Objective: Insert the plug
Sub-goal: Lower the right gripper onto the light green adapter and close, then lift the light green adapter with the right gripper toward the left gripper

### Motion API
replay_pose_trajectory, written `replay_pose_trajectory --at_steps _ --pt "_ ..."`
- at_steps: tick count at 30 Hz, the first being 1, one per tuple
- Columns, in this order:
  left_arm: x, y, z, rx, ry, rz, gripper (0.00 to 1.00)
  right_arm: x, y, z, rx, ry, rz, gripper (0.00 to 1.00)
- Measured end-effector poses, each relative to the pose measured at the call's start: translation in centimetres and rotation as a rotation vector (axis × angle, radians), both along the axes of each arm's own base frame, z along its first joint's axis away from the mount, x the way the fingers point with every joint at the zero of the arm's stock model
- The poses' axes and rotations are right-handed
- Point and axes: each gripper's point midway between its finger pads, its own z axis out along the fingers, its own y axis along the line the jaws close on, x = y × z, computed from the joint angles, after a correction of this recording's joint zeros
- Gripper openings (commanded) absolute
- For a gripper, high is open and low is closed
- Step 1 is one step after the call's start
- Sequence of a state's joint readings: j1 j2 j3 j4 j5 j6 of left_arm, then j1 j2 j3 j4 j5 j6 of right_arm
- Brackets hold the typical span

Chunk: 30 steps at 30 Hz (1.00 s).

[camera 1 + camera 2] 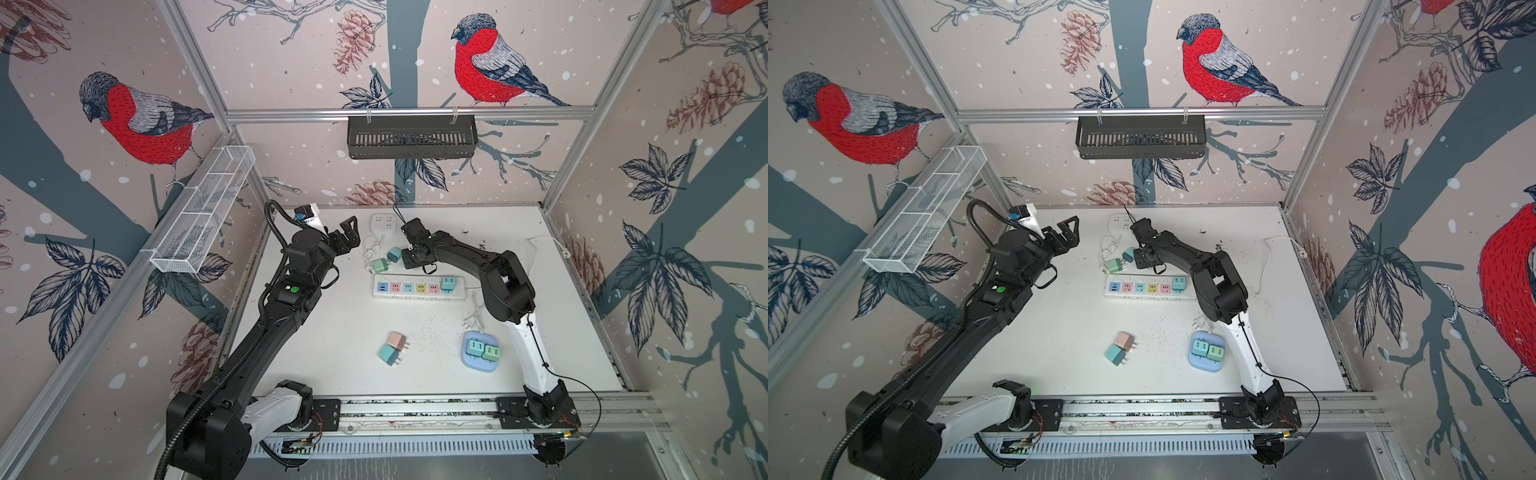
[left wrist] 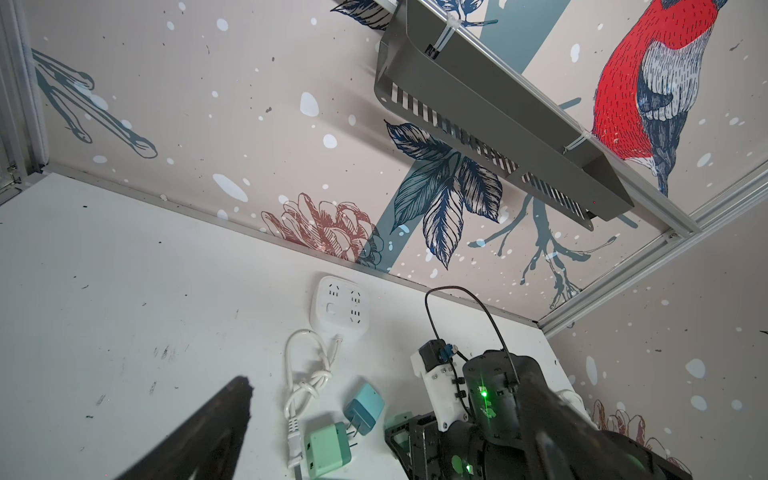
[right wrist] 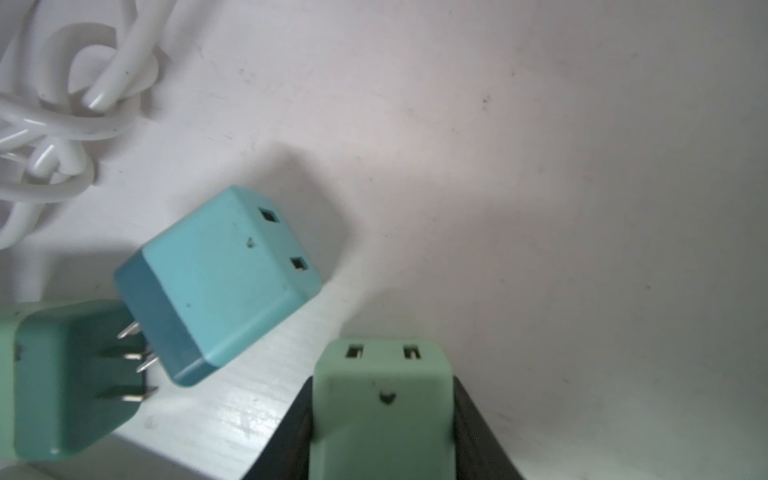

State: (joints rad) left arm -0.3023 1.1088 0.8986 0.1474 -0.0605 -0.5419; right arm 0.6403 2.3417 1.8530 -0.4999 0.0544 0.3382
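My right gripper [image 3: 380,432] is shut on a light green plug [image 3: 380,399], one black finger on each side of it; I cannot tell if the plug rests on the table. Beside it lie a teal plug [image 3: 224,282] and a green plug [image 3: 75,374], prongs meeting. In both top views the right gripper [image 1: 409,258] [image 1: 1144,259] hides its plug, just behind the white power strip [image 1: 409,293] [image 1: 1142,294] with coloured sockets. A teal plug [image 1: 447,284] sits in the strip's right end. My left gripper [image 1: 348,235] [image 1: 1068,232] hangs open and empty at the back left.
A white square socket block [image 1: 383,224] and its knotted cable [image 1: 370,251] lie at the back. A pink plug [image 1: 397,340] and a teal plug [image 1: 389,354] lie at the front. A blue socket base [image 1: 478,365] holds two plugs. A mesh basket [image 1: 203,212] and a black tray [image 1: 411,137] hang on the walls.
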Motion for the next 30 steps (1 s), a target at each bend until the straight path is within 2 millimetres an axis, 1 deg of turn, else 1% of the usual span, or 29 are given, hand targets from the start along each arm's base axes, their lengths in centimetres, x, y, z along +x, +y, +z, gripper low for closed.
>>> replay_pose_trajectory --at_steps 4,6,8,10,14,18,22,25,30 --pt "-0.1 -0.3 0.2 0.004 -0.005 -0.017 0.99 -0.3 0.2 0.4 0.017 0.009 0.01 0.26" --pt "-0.3 -0.6 0.4 0.01 -0.012 -0.04 0.99 -0.7 0.2 1.2 0.024 0.008 0.015 0.23" --pt "-0.5 -1.1 0.6 0.008 -0.023 -0.07 0.99 -1.0 0.2 2.7 0.037 -0.01 0.02 0.21" --pt "-0.7 -1.4 0.8 0.007 -0.035 -0.093 0.99 -1.5 0.3 4.8 0.061 -0.042 0.025 0.2" --pt "-0.9 -2.1 1.0 0.013 -0.049 -0.135 0.98 -2.9 0.1 8.4 0.102 -0.115 0.036 0.17" --pt "-1.3 -2.9 1.4 0.01 -0.069 -0.19 0.98 -4.5 -1.1 11.2 0.129 -0.194 0.031 0.15" --pt "-1.8 -3.9 1.7 0.017 -0.094 -0.258 0.97 -6.4 -3.2 13.0 0.143 -0.26 0.011 0.11" --pt "-2.2 -4.7 1.4 0.017 -0.101 -0.306 0.98 -7.8 -4.6 14.6 0.157 -0.333 -0.004 0.09" --pt "-2.4 -6.4 1.6 0.035 -0.118 -0.382 0.98 -10.8 -6.0 17.0 0.207 -0.454 0.021 0.09"
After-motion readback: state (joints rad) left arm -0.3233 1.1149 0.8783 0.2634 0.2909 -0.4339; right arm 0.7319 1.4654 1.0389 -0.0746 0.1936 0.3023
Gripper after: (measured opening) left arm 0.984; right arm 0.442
